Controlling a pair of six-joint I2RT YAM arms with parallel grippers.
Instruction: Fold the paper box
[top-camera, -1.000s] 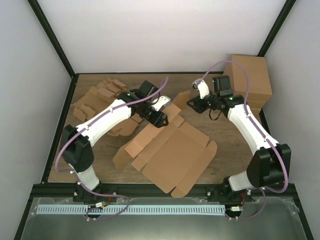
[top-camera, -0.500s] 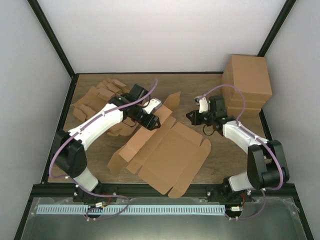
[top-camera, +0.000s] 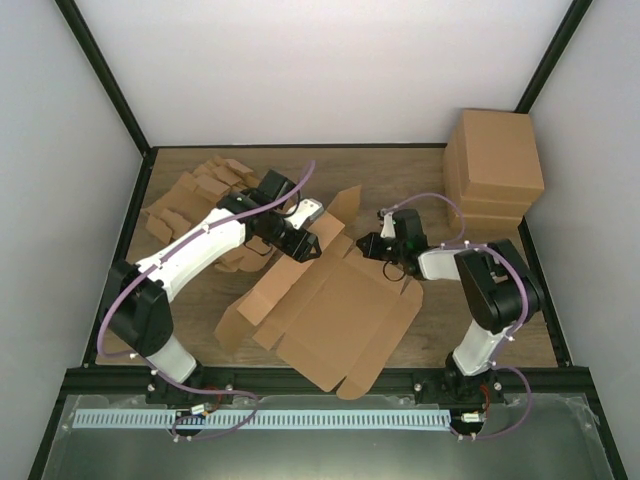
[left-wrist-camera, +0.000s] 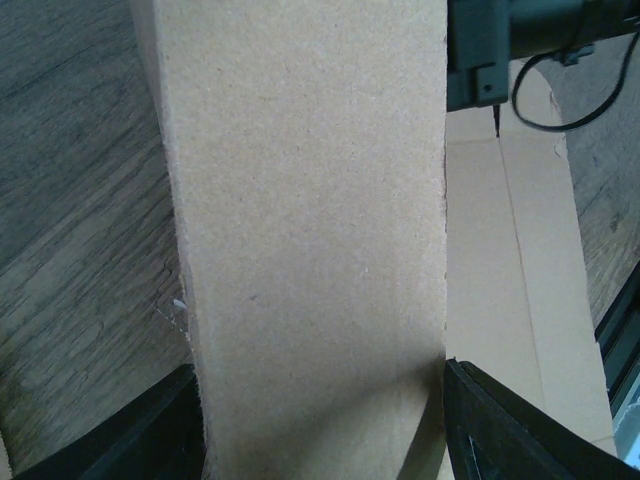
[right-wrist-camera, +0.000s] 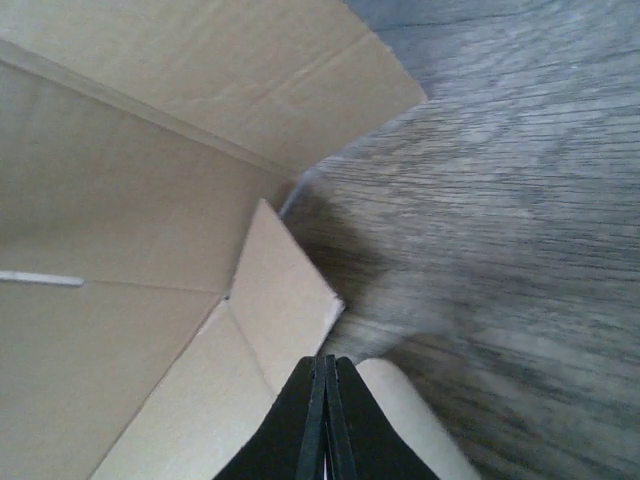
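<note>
The paper box (top-camera: 335, 315) lies opened out in the middle of the wooden table (top-camera: 400, 165), its big panels flat and one far flap (top-camera: 345, 205) standing up between my two arms. My left gripper (top-camera: 308, 243) is on the long side panel at the box's left. In the left wrist view the cardboard strip (left-wrist-camera: 310, 230) fills the whole gap from one finger (left-wrist-camera: 150, 440) to the other, so I judge it is pinched across its width. The right gripper (top-camera: 368, 246) sits low at the box's far right corner with its fingers pressed together on nothing. In its own wrist view the shut tips (right-wrist-camera: 324, 375) point down over a small corner tab (right-wrist-camera: 275, 290).

I expect this single sheet of corrugated board to be light and stiff along the flutes, and to bend readily only at the scored creases. Being so light, the whole blank will probably slide on the wood if I push a flap without pinning the base. Edges and flap ends look like the best places to grip (the flat faces give the fingers nothing to grab). A hard squeeze could crush the corrugation or kink a panel off its score.

The stack of boxes (top-camera: 495, 165) stands well apart from it, and the heap of blanks (top-camera: 205, 200) lies close beside it on the left.
</note>
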